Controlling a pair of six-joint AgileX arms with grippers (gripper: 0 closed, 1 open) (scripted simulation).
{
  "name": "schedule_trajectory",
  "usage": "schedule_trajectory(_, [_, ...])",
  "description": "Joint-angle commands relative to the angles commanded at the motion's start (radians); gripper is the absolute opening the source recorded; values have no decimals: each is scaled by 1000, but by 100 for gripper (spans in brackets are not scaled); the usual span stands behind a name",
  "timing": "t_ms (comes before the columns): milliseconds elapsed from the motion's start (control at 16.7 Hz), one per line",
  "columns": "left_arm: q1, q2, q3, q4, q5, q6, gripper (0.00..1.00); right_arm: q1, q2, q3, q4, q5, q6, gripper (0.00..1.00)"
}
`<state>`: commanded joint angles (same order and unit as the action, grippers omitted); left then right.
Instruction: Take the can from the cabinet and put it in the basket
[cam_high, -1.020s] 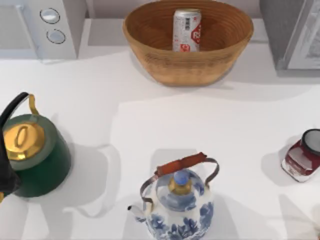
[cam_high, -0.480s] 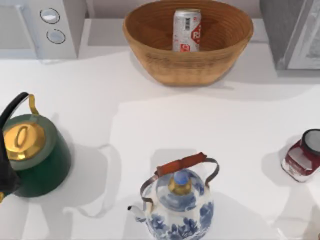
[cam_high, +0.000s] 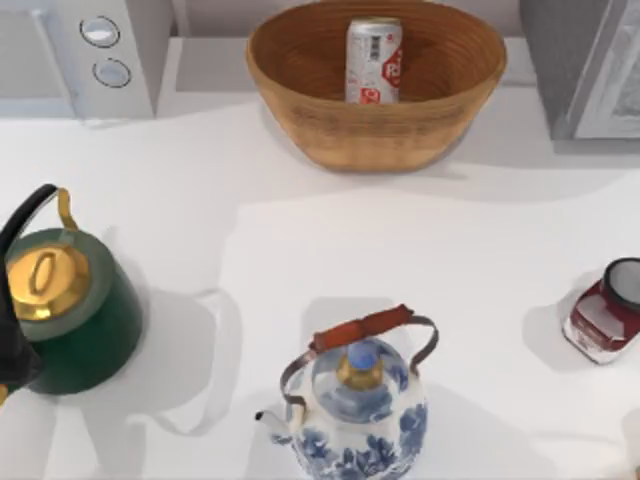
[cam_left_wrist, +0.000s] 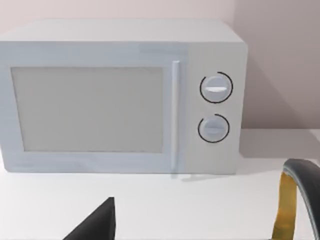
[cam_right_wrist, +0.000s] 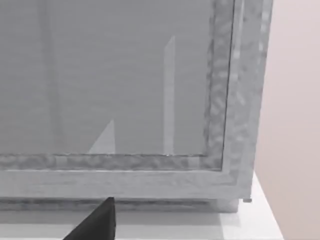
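Nothing has moved: silver-white, red-marked can (cam_high: 373, 61) stands upright in basket (cam_high: 300, 95).

- Dark matte left gripper (cam_left_wrist: 97, 225): a black wedge-shaped tip pokes in at the edge of the left wrist view. It is held low over the flat white worktop (cam_left_wrist: 190, 205), towards its left edge.
- Left wrist roughly level, aimed towards the back of the worktop.
- Dark matte right gripper (cam_right_wrist: 97, 222): the same kind of black wedge tip shows in the right wrist view, low, near the worktop's right back corner.
- Right wrist also roughly level, aimed towards the back.
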<state>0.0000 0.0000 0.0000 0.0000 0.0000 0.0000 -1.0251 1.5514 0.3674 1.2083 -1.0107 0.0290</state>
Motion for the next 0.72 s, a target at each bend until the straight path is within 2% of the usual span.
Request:
schedule_trajectory(420, [0, 0, 0, 0, 0, 0, 100, -1, -2, 31, -36, 1, 0, 100])
schedule_trajectory(720, [0, 0, 0, 0, 0, 0, 100, -23, -13, 271, -283, -16, 1, 100])
